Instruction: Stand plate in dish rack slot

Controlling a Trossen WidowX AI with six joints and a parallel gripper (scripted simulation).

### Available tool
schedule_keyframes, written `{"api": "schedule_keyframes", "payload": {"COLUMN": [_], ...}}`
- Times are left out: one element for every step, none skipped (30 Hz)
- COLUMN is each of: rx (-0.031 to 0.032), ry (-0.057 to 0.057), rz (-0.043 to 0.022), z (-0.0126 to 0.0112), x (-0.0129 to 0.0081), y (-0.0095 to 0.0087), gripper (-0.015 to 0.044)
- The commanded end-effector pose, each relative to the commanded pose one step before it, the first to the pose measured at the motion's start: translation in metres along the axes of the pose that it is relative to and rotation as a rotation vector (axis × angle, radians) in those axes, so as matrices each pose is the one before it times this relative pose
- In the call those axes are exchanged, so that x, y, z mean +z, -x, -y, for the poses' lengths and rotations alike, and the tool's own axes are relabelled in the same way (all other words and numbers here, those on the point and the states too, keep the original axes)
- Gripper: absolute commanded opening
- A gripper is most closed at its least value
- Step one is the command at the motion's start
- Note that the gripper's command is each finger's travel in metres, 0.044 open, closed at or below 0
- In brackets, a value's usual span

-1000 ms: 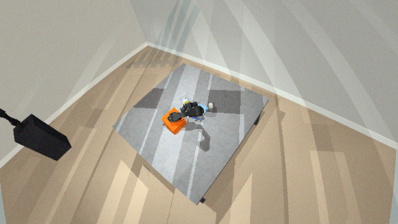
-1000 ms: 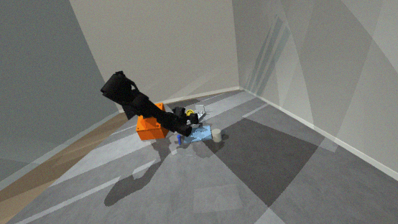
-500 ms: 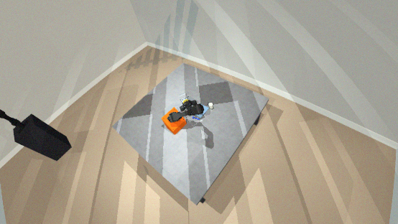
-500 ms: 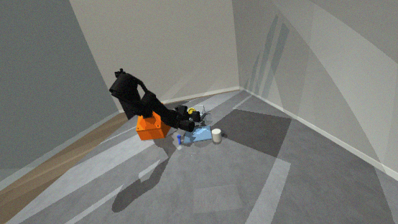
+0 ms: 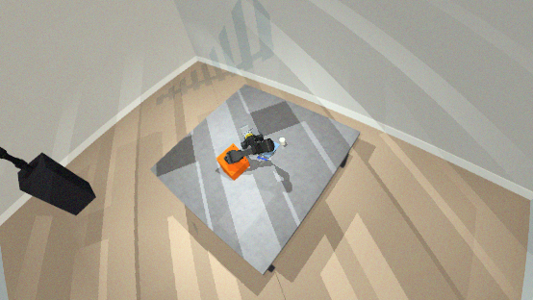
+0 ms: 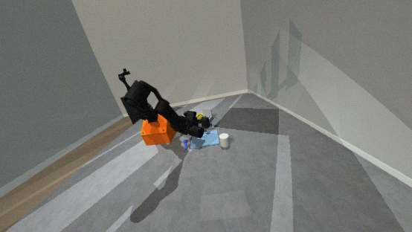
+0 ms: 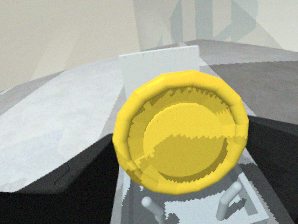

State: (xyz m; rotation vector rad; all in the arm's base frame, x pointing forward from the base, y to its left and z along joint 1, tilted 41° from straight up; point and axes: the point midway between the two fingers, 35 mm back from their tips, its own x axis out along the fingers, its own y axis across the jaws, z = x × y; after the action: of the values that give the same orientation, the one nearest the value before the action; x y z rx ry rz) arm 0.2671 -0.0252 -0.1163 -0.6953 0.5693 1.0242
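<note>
A yellow round plate (image 7: 181, 132) (image 6: 200, 117) stands on edge between my fingers and faces the wrist camera. My gripper (image 6: 198, 120) (image 5: 250, 140) is shut on its rim and holds it just above the grey wire dish rack (image 7: 200, 219) (image 6: 210, 114). In the wrist view the rack's rails show directly below the plate's lower edge. I cannot tell whether the plate touches the rails. The arm reaches low from its orange base (image 5: 233, 164) (image 6: 158, 131) toward the rack.
A white cup (image 5: 283, 141) (image 6: 224, 140) stands to the right of the arm, beside a light blue mat (image 6: 207, 140). A small blue object (image 6: 185, 144) lies in front of the base. A black camera (image 5: 53, 184) hangs at the left, off the grey table.
</note>
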Motion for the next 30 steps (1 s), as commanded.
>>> {"api": "schedule_keyframes", "payload": {"rx": [0.00083,-0.00066,-0.00029,0.0,0.0,0.0,0.0,0.0,0.0,0.0,0.0,0.0,0.0,0.0,0.0,0.0,0.0,0.0,0.0,0.0,0.0,0.0,0.0,0.0,0.0,0.0,0.0,0.0,0.0,0.0], "ry": [0.0028,-0.002,-0.0008,0.0,0.0,0.0,0.0,0.0,0.0,0.0,0.0,0.0,0.0,0.0,0.0,0.0,0.0,0.0,0.0,0.0,0.0,0.0,0.0,0.0,0.0,0.0,0.0,0.0,0.0,0.0], "rz": [0.00457,-0.00322,-0.00128,0.0,0.0,0.0,0.0,0.0,0.0,0.0,0.0,0.0,0.0,0.0,0.0,0.0,0.0,0.0,0.0,0.0,0.0,0.0,0.0,0.0,0.0,0.0,0.0,0.0,0.0,0.0], "z": [-0.00011,0.00006,0.00002,0.0,0.0,0.0,0.0,0.0,0.0,0.0,0.0,0.0,0.0,0.0,0.0,0.0,0.0,0.0,0.0,0.0,0.0,0.0,0.0,0.0,0.0,0.0,0.0,0.0,0.0,0.0], "x": [-0.00282,0.002,0.0008,0.0,0.0,0.0,0.0,0.0,0.0,0.0,0.0,0.0,0.0,0.0,0.0,0.0,0.0,0.0,0.0,0.0,0.0,0.0,0.0,0.0,0.0,0.0,0.0,0.0,0.0,0.0], "y": [-0.00085,0.0006,0.00024,0.0,0.0,0.0,0.0,0.0,0.0,0.0,0.0,0.0,0.0,0.0,0.0,0.0,0.0,0.0,0.0,0.0,0.0,0.0,0.0,0.0,0.0,0.0,0.0,0.0,0.0,0.0], "gripper": [0.0,0.0,0.0,0.0,0.0,0.0,0.0,0.0,0.0,0.0,0.0,0.0,0.0026,0.0053,0.0079,0.0105,0.0131,0.0157,0.0184,0.021,0.0236,0.0262,0.0289,0.0315,0.0341,0.0367,0.0394,0.04,0.04,0.04]}}
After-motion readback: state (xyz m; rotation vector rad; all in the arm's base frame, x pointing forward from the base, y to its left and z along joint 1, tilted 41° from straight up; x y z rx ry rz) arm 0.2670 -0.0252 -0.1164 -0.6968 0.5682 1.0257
